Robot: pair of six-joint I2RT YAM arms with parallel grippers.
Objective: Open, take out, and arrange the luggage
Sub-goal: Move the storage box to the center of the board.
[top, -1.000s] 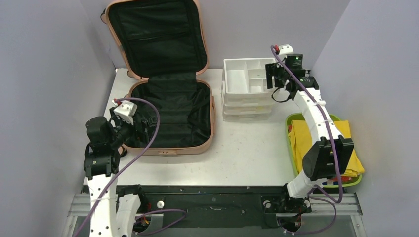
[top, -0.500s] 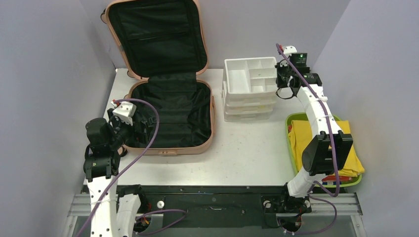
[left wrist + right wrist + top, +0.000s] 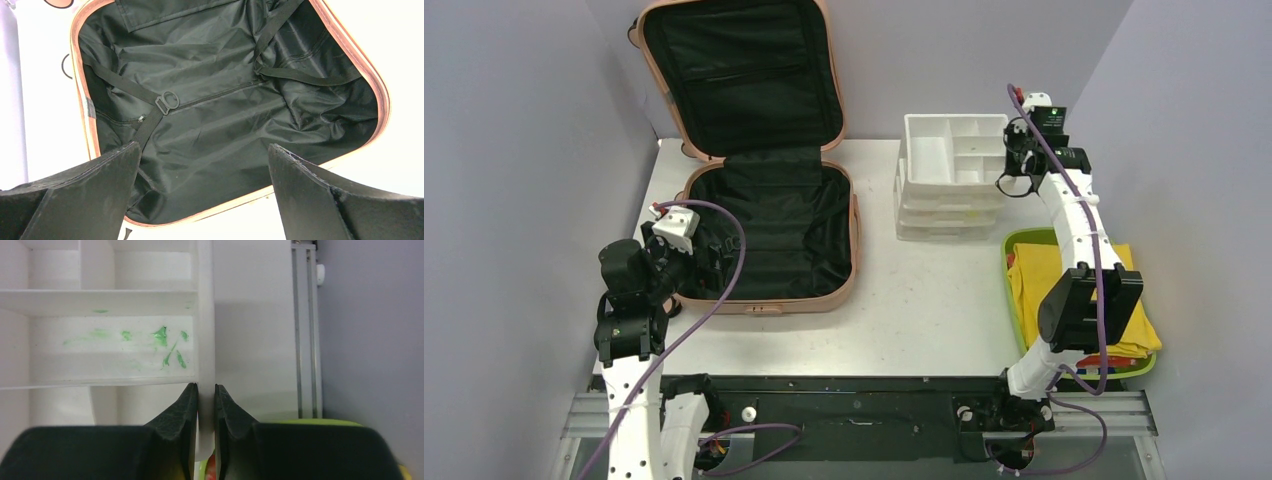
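Fingers, right gripper: pinched shut on the thin right-hand wall of the stacked white plastic compartment organizer. It is a narrow hold, so watch for it slipping.
Fingers, left gripper: spread wide, holding nothing, poised over the case's near-left edge.
Luggage: the salmon-pink hard-shell suitcase lies open on the table's left, its lid upright against the back wall and its black lining bare.
Handling: expect a stiff, light, slick shell with soft lining — take hold at the pink rim, not the fabric.
Nearby: lime-green tray with yellow cloth, near the organizer.
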